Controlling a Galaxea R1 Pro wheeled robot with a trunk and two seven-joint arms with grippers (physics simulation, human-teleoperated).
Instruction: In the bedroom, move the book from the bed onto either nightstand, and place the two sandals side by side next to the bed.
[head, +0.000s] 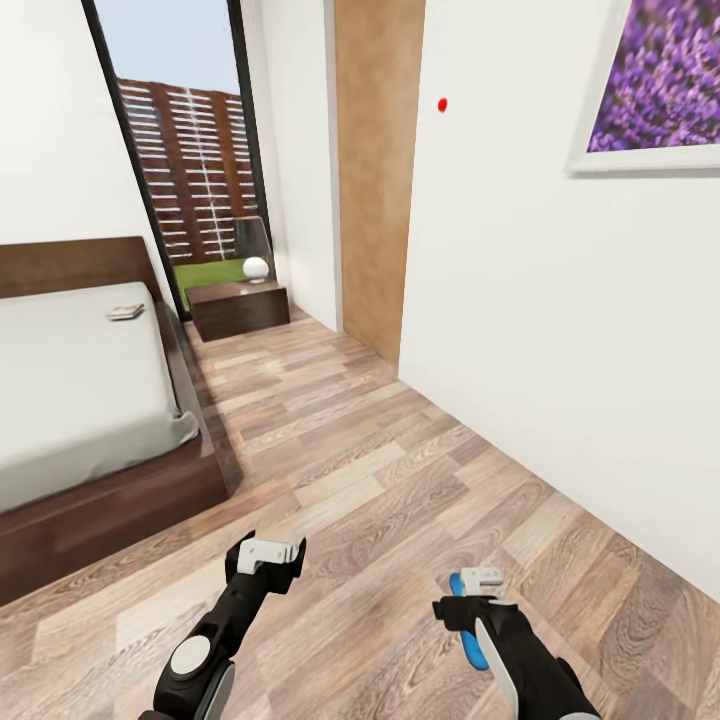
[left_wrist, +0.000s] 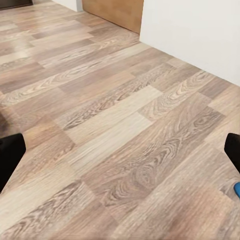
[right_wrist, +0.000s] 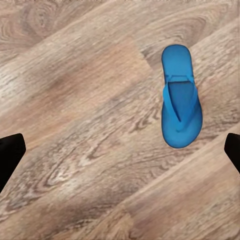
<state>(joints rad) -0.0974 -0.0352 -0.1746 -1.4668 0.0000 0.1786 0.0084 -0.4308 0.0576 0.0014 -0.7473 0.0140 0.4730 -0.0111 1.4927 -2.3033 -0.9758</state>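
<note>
Wood floor (head: 400, 470) open beside bed (head: 80, 400)

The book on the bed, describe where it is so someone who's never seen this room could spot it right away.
Start at the wide bed along the left wall, with its off-white mattress and brown headboard. Follow the mattress to its far corner nearest the tall window. The book lies flat there, a small thin pale item and the lone object on the plain mattress.

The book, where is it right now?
In the head view the book lies on the bed, at the mattress's far corner by the headboard, near the nightstand under the window.
</note>
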